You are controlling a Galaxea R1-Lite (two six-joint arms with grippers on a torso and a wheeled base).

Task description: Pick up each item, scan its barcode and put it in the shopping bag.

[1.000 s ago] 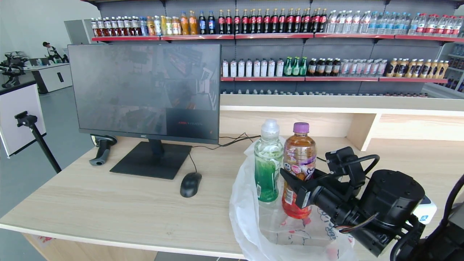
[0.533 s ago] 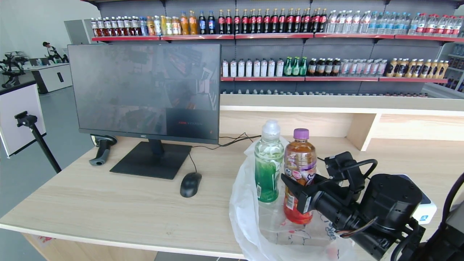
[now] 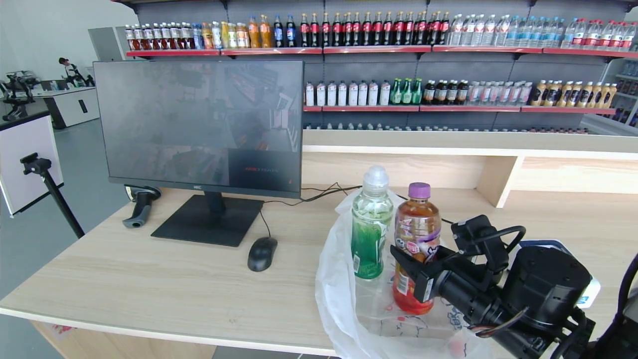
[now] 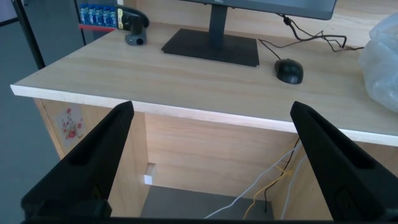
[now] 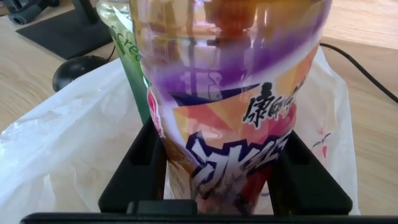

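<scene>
Fingers (image 5: 134,171) of my right gripper (image 3: 414,262) clamp the purple-capped bottle (image 3: 417,227), which is upright inside the white shopping bag (image 3: 335,284) just beside the green bottle (image 3: 371,234), while my left gripper (image 4: 208,155) hangs spread wide, holding nothing, before the edge of the wooden counter (image 4: 186,81).

Right gripper (image 3: 414,262) clamps clear plastic bottle of orange drink with a purple cap (image 3: 417,224), upright, low in translucent white plastic bag (image 3: 336,289) on light wooden counter (image 3: 149,279). Clear green-labelled bottle with pale cap (image 3: 371,234) stands in bag, just beside it. Black flat monitor (image 3: 199,124), black computer mouse (image 3: 262,253), dark handheld scanner (image 3: 141,204) sit further left.
</scene>
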